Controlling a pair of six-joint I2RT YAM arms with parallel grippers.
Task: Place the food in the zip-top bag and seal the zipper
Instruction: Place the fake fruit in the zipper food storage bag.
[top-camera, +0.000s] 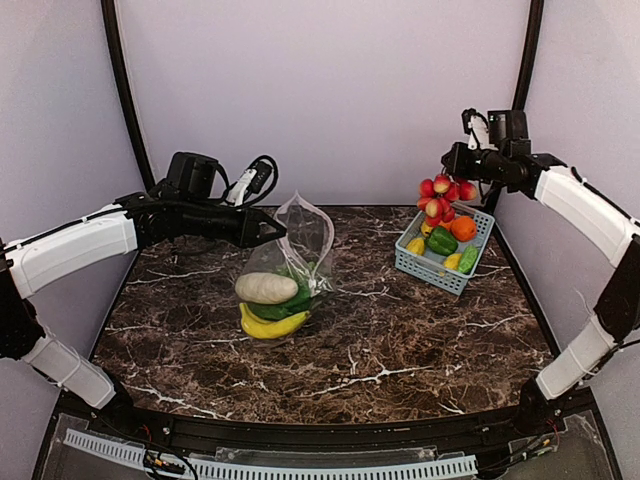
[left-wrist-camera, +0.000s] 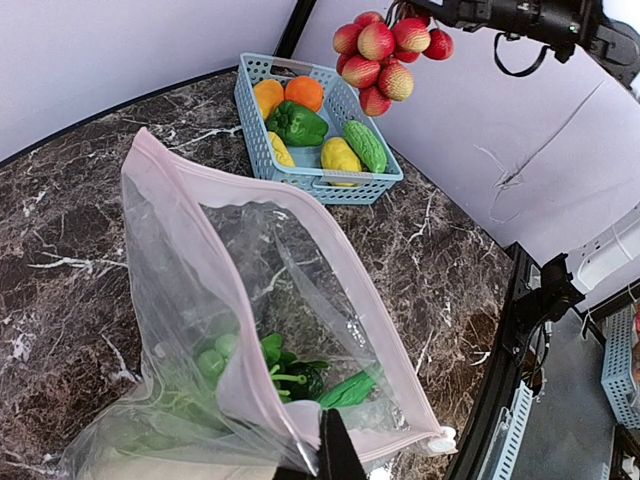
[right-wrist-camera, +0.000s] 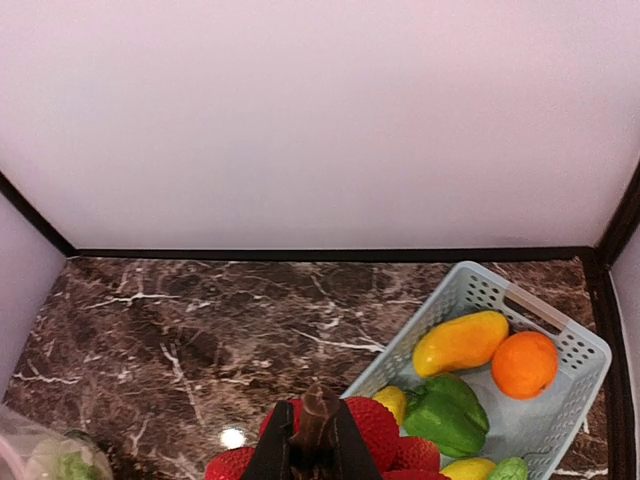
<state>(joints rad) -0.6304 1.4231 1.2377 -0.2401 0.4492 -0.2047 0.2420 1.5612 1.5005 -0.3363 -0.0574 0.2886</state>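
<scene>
Top external: L fingers (top-camera: 268, 230) pinch zip-top bag (top-camera: 305, 235), R fingers (top-camera: 455, 163) clamp red fruits (top-camera: 442, 195).

Enclosure, viewed from above. A table (top-camera: 400, 350) with a dark brown, white-veined marble top and a black edge fills the cell. A plain pale lilac back wall (top-camera: 330, 90) stands at 12 o'clock, and matching side walls (top-camera: 50, 120) close 9 and 3 o'clock. Black posts (top-camera: 125, 100) mark the corners at 11 and 1 o'clock. A white slotted strip (top-camera: 330, 468) runs along the near edge at 6 o'clock. Lighting is soft and even, with one small glare spot (right-wrist-camera: 232, 437) on the top. The 3 o'clock wall bears a crease (left-wrist-camera: 515, 175).
</scene>
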